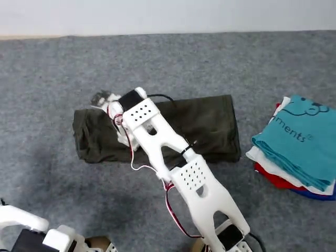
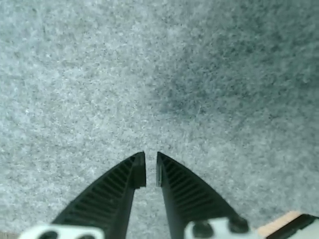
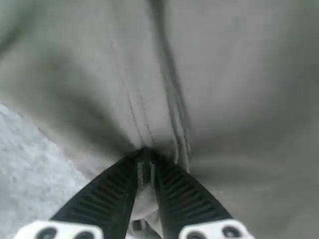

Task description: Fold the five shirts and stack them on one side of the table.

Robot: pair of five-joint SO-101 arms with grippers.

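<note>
Shirts number five: one olive shirt (image 1: 210, 123) lies alone at the centre of the grey surface (image 1: 210, 58), folded into a wide band. Four more sit in one stack at 3 o'clock, well apart from it. From the top down, the stack holds a teal shirt (image 1: 299, 142), a white shirt (image 1: 261, 157), a red shirt (image 1: 273, 179) and a blue shirt (image 1: 317, 194), the lower three showing as edges only.

Writing appears on one garment. The teal shirt carries dark lettering and a dark outlined drawing, both partly folded under.

Arms number two. The right arm (image 1: 202, 184) runs from 6 o'clock up to the 9 o'clock half of the olive shirt. In the wrist view the right fingers (image 3: 112, 191) are pinched together on a ridge of the olive cloth (image 3: 239, 74), which bunches between their tips.

The left arm (image 1: 31, 226) sits at 7 o'clock by the near edge. The left fingers (image 2: 117, 186) hang over bare grey surface, drawn narrow with only a slit between the tips and holding nothing.
</note>
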